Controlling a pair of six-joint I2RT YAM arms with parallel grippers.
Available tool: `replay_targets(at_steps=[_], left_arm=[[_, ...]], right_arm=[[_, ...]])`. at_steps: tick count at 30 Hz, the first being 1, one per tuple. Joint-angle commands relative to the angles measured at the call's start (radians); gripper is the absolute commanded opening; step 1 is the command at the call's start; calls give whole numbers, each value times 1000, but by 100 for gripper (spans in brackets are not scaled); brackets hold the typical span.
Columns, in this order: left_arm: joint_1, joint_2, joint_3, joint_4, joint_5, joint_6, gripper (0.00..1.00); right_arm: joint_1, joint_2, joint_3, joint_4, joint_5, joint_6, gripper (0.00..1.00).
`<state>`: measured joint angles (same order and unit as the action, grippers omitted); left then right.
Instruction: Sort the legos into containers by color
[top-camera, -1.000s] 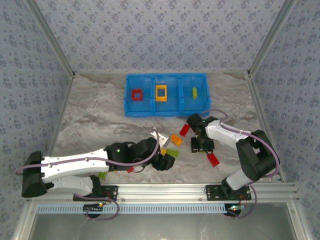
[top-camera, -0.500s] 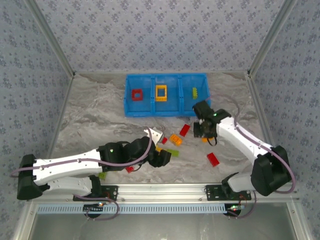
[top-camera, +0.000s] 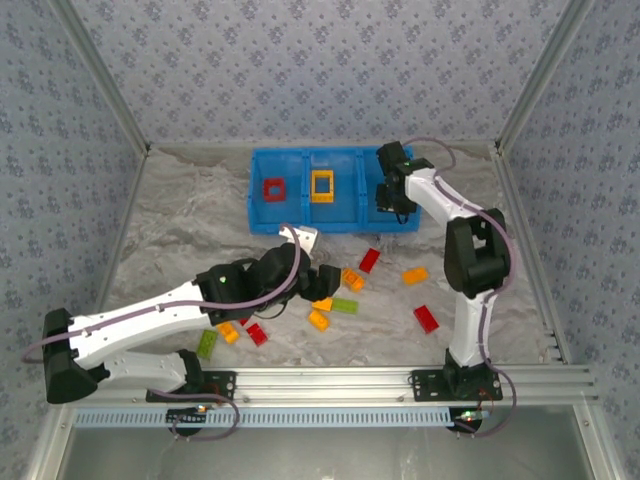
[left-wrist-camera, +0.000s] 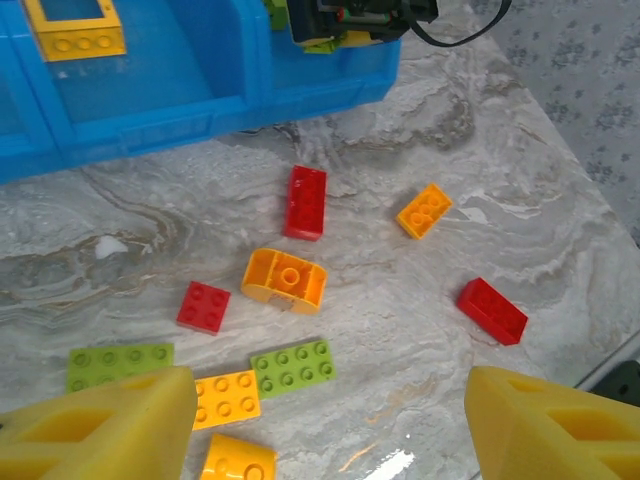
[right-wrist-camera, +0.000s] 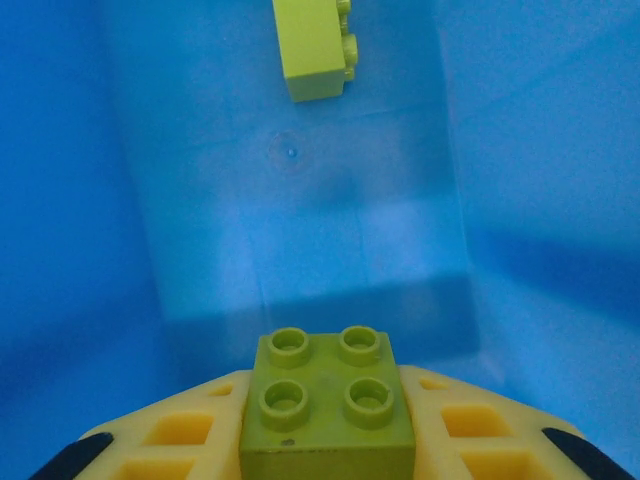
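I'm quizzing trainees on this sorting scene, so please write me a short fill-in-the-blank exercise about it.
The right hand grips a ___ brick. It hangs over the blue tray's ___ compartment. The red frame lies in the ___ compartment. The left hand is ___.
Missing words: green; right; left; open.

Right fingers (right-wrist-camera: 200, 455), holding green brick (right-wrist-camera: 333, 405), moved from table (top-camera: 180, 240) to over tray (top-camera: 300, 222).
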<state>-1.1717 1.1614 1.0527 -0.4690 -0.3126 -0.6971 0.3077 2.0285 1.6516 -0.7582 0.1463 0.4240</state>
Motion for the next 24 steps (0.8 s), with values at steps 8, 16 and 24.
replay_targets(at_steps=[8, 16, 24], left_arm=[[89, -39, -10, -203, -25, -157, 70], [187, -80, -96, -471, -41, -380, 61], [395, -105, -296, -435, 114, -439, 63]], right_arm=[[-8, 26, 80, -56, 27, -5, 60], [98, -305, -15, -20, 107, -7, 56], [533, -836, -663, 486, 17, -75, 64]])
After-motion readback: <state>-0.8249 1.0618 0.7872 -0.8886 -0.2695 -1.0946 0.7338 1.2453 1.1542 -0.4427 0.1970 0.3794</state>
